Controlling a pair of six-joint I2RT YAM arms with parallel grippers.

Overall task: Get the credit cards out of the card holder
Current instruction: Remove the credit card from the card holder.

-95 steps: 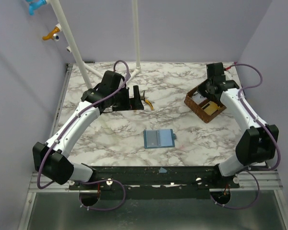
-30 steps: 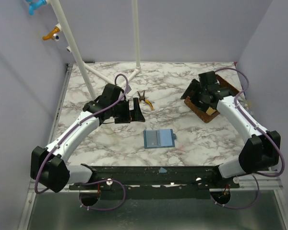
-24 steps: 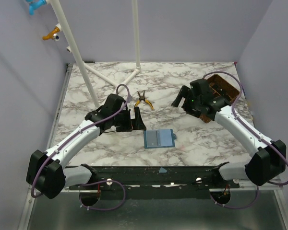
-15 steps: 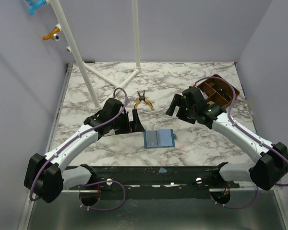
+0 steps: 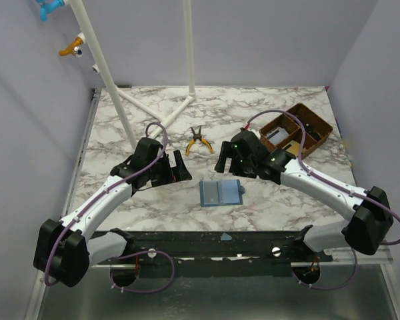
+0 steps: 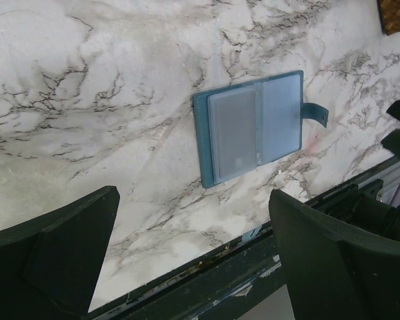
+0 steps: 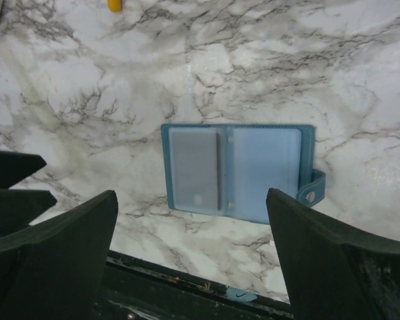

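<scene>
The blue card holder [image 5: 221,193] lies open and flat on the marble table near its front edge, strap tab to the right. A grey credit card [image 7: 195,169] sits in its left sleeve; the right sleeve looks pale blue. The card holder [image 6: 250,127] and that card [image 6: 233,130] also show in the left wrist view. My left gripper [image 5: 179,167] hovers open just left of and behind the holder, touching nothing. My right gripper [image 5: 228,165] hangs open just behind the holder; in its wrist view the card holder [image 7: 237,172] lies between the wide-apart fingers of the gripper [image 7: 191,193].
A brown compartment tray [image 5: 300,133] stands at the back right. Yellow-handled pliers [image 5: 197,140] lie behind the two grippers. A white pipe frame [image 5: 187,100] stands at the back left. The black front rail [image 5: 220,239] runs close below the holder.
The right arm swung from the brown tray left and forward to the card holder. The left gripper moved nearer and down toward the holder's left side. The holder has not moved.
</scene>
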